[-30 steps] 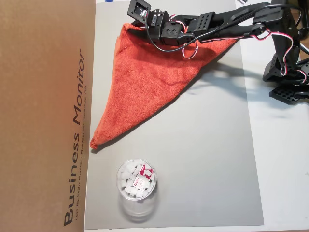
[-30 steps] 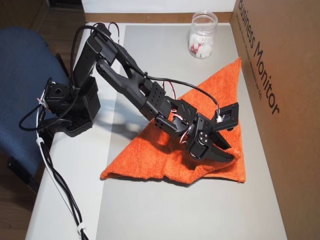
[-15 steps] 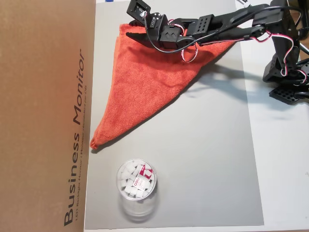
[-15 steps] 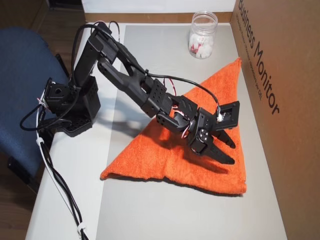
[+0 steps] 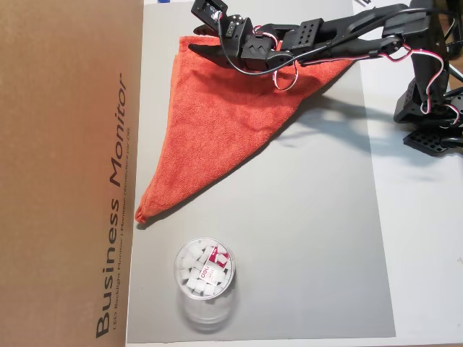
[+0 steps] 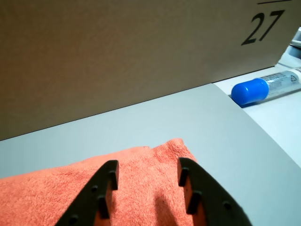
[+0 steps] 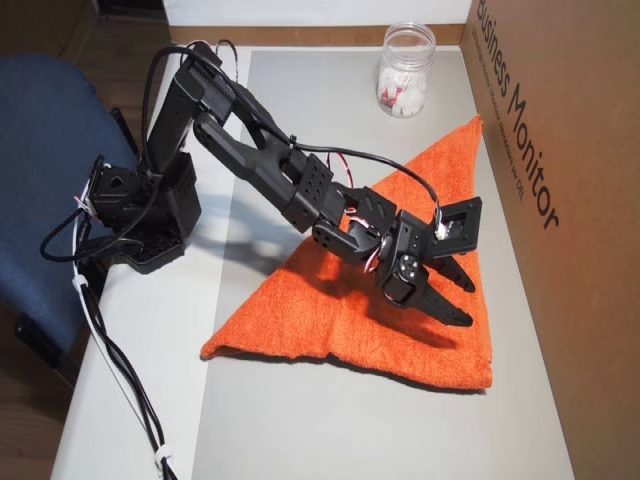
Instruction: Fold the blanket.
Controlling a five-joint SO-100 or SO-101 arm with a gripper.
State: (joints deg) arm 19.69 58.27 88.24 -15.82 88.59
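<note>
One blanket [image 5: 217, 123], one arm [image 7: 250, 160], one tool [image 7: 460, 297], one jar [image 5: 205, 278], one mat [image 5: 311, 238], one cardboard box [image 5: 65, 173] and, in the wrist view, one blue-capped tube [image 6: 265, 87].

The blanket is orange-red terry cloth, lying on the grey mat as a flat triangle. In an overhead view [image 5: 217, 123] its wide edge runs along the top of the picture, from about 11 o'clock to 1 o'clock, and it narrows to a point at about 7 o'clock, beside the box. Its long axis thus runs from the top edge down to the lower left. In the other overhead view [image 7: 400, 330] the narrow tip points to 1 o'clock, toward the jar [image 7: 405, 70], and the broad end lies at 6 o'clock with a doubled, hemmed edge.

The tool stands over the blanket's broad end, near the corner by the box. Its jaws are partly open and hold nothing; in the wrist view the tool [image 6: 146, 170] shows both fingers apart above the cloth, the blanket's [image 6: 56, 188] corner lying just past the tips. Whether the tips touch the cloth I cannot tell.

The clear jar, holding white pieces, stands on the mat apart from the blanket's tip. The bench [image 5: 427, 253] is white.
</note>
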